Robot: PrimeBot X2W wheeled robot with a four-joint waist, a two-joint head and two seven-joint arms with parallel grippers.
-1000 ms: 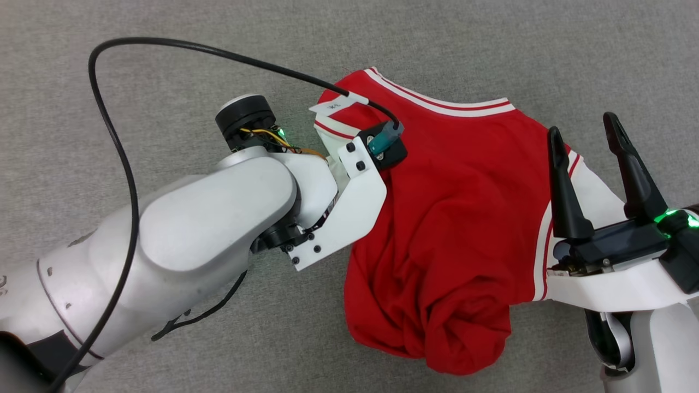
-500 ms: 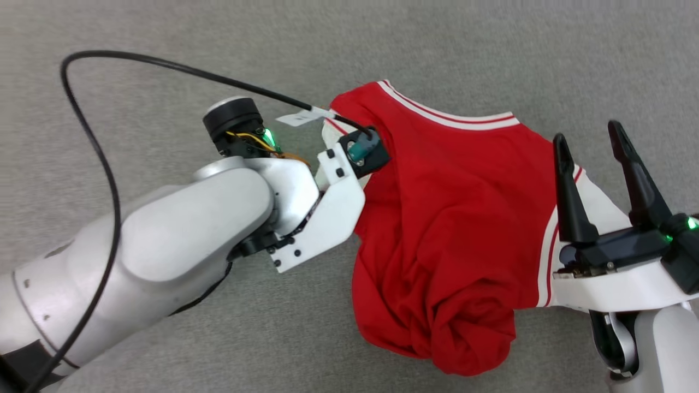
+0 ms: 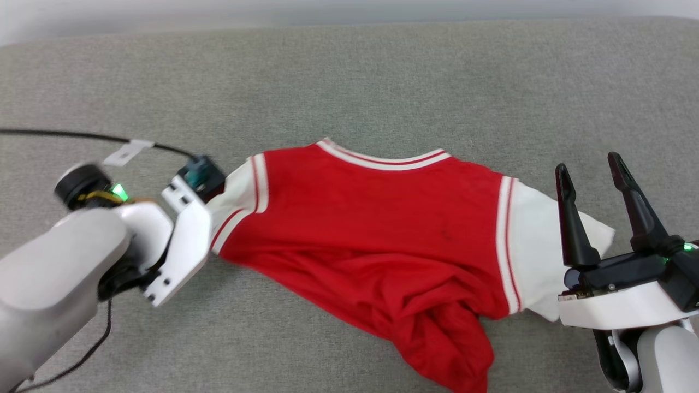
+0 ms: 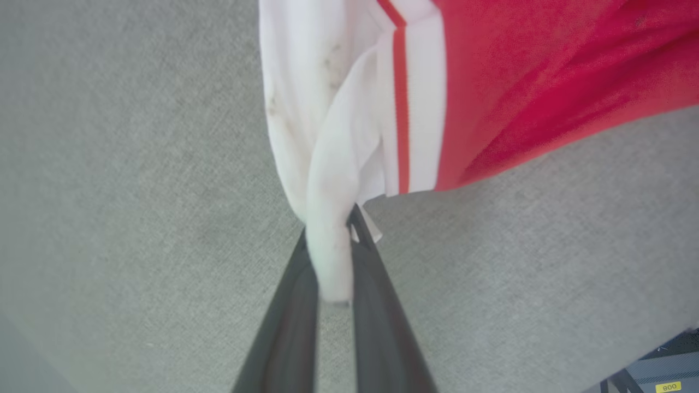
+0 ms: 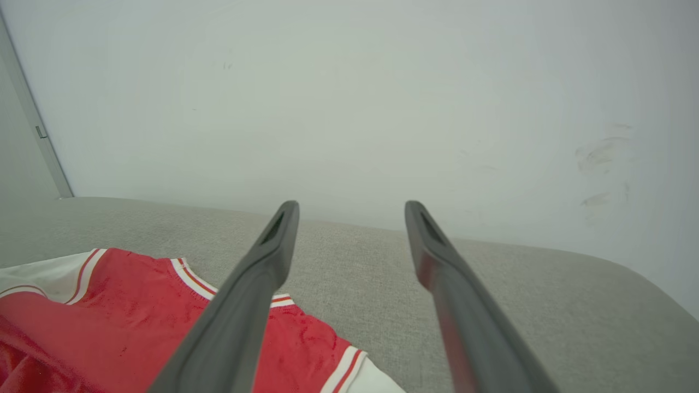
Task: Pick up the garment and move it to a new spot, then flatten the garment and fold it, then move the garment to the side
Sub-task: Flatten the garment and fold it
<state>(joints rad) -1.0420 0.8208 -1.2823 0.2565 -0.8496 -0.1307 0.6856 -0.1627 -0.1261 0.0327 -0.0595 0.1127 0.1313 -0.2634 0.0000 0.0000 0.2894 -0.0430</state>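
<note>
1. Hidden in head view: fingers of left gripper (image 4: 329,245), behind the white bracket (image 3: 183,245) on that wrist.
2. Shown in left wrist view instead: fingers closed tight on a bunched fold of the white left sleeve (image 4: 327,142). Cloth blurred there, cut off by the top and right edges.
3. Position of garment (image 3: 371,218): on the grey surface (image 3: 349,82), mid-picture in head view, between the two grippers.
4. Long axis left to right, sleeve to sleeve. Striped collar (image 3: 382,157) toward the wall (image 5: 349,82), hem (image 3: 453,338) toward the robot.
5. Hem crumpled into folds, trailing to the lower right, cut off by the bottom edge of head view.
6. Left sleeve drawn taut toward the left gripper. Gripped end lifted off the surface.
7. Fingers of right gripper (image 3: 587,162) spread wide, nothing between them, tips pointing away from the robot toward the wall.
8. White right sleeve (image 3: 546,234) partly covered by the right gripper's body. Gripper held above it, not touching.
9. Right wrist view: garment at lower left, cut by the left and bottom edges, partly behind one finger.
10. Black cable (image 3: 65,134) with white tag (image 3: 128,154), running left from the bracket, cut off at the left edge.
</note>
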